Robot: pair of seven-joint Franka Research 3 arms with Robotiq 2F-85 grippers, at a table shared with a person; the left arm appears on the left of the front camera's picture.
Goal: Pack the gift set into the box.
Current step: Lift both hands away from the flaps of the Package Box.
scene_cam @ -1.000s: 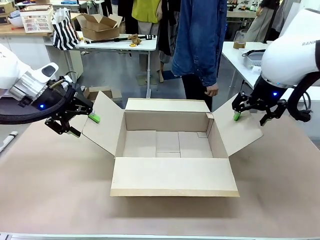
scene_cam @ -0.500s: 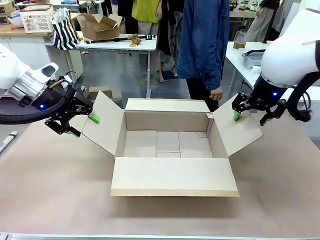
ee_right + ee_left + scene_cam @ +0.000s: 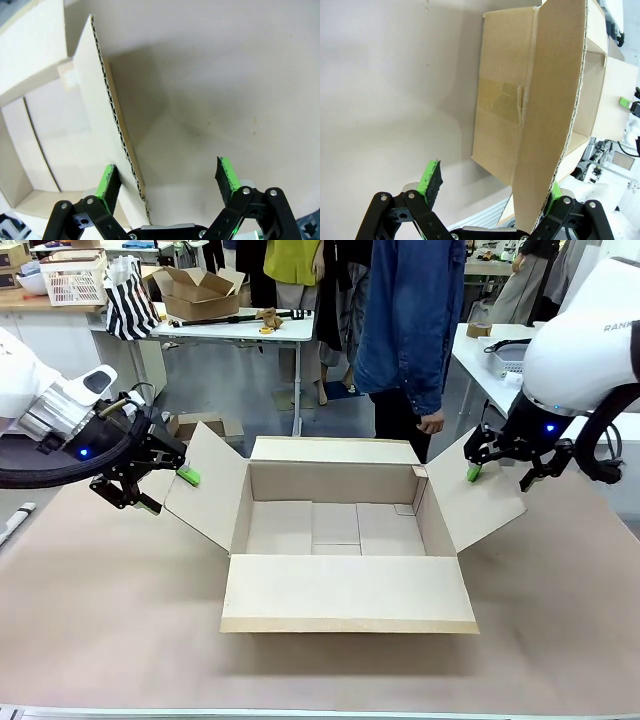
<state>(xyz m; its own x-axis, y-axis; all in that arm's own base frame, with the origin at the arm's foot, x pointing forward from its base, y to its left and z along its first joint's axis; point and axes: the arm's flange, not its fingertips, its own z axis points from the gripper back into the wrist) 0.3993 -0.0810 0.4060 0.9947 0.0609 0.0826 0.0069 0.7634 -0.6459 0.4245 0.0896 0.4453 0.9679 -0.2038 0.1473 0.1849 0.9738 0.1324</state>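
Where the box [image 3: 340, 480] stands: at the middle of the counter [image 3: 100, 630], upright and open at the top, all four flaps spread outward, bare cardboard showing on its floor
Near flap [image 3: 345, 590]: folded out flat toward the counter's near edge
Far flap [image 3: 335, 450]: folded out toward the far edge
Left flap [image 3: 205, 490]: slants up and out toward the counter's left edge
Left pincer [image 3: 168, 490]: spread wide, astride the outer edge of the left flap, with one green pad over the flap's inner face and the other under its outer face; in its wrist view [image 3: 492, 182] the corrugated edge runs between the fingers, close against one of them (whether it touches cannot be told)
Right flap [image 3: 480, 505]: slants up and out toward the counter's right edge
Right pincer [image 3: 500, 476]: spread as well, straddling the top edge of the right flap; in its wrist view [image 3: 166, 172] the flap edge passes just beside one green pad, the other pad well apart from it
Tape [image 3: 502, 102]: a brown strip on the box's outer end wall, below the left flap
Person: stands at the counter's far edge in a blue denim jacket, one hand [image 3: 432, 423] hanging beyond the box's far right corner, apart from it
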